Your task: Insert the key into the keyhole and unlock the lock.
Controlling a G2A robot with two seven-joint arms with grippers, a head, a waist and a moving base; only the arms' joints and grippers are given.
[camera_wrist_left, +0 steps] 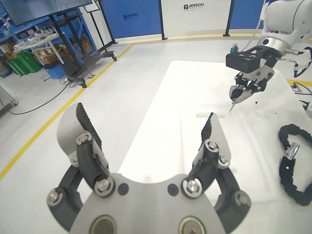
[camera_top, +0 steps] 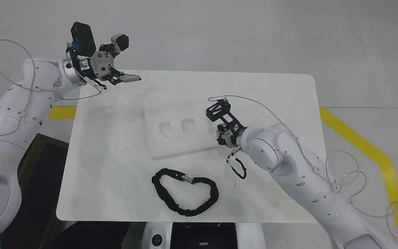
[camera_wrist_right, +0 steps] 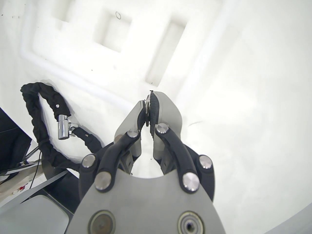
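Key (camera_wrist_left: 231, 107), thin metal, in right gripper (camera_wrist_right: 145, 103), fabric-sleeved chain lock (camera_top: 184, 179)

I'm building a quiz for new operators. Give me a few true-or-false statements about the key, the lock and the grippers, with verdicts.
1. The right gripper is shut on the key. True.
2. The key sits in the chain lock's keyhole. False: the gripper holds it clear of the lock, near the foam tray.
3. The left gripper is open and holds nothing. True.
4. The chain lock lies inside the foam tray. False: it lies on the table, beside the tray.
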